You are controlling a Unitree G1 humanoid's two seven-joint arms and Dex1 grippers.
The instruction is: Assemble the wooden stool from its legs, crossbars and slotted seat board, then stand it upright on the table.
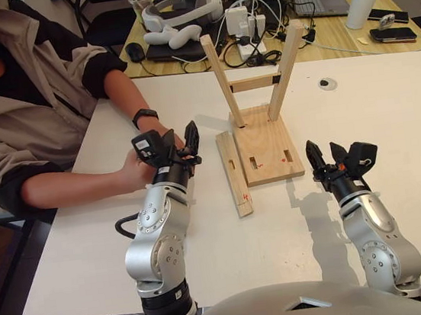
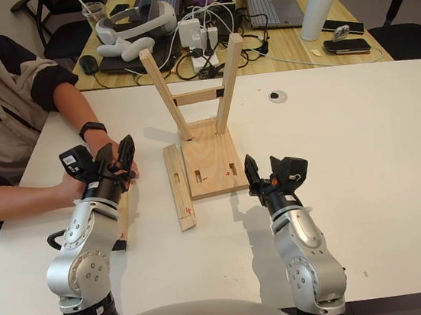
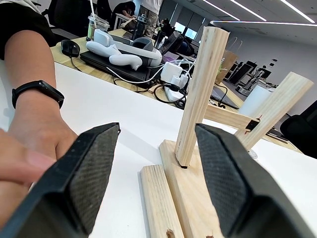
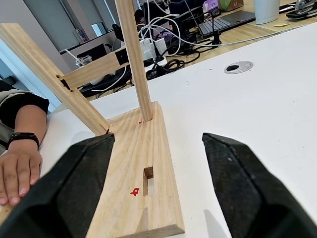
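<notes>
Seat board lay flat on the worktop, a leg pair upright at its far edge, a loose wooden bar just beside its left edge; left gripper and right gripper, the left part open, the right open, both empty, probably needed to hold that bar square over the near slots.

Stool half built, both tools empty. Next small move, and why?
Probably bring the left tool over the loose wooden piece beside the seat board and close on it: two legs and a crossbar stand in the far slots, the near slots are empty, that tool is part open.
</notes>
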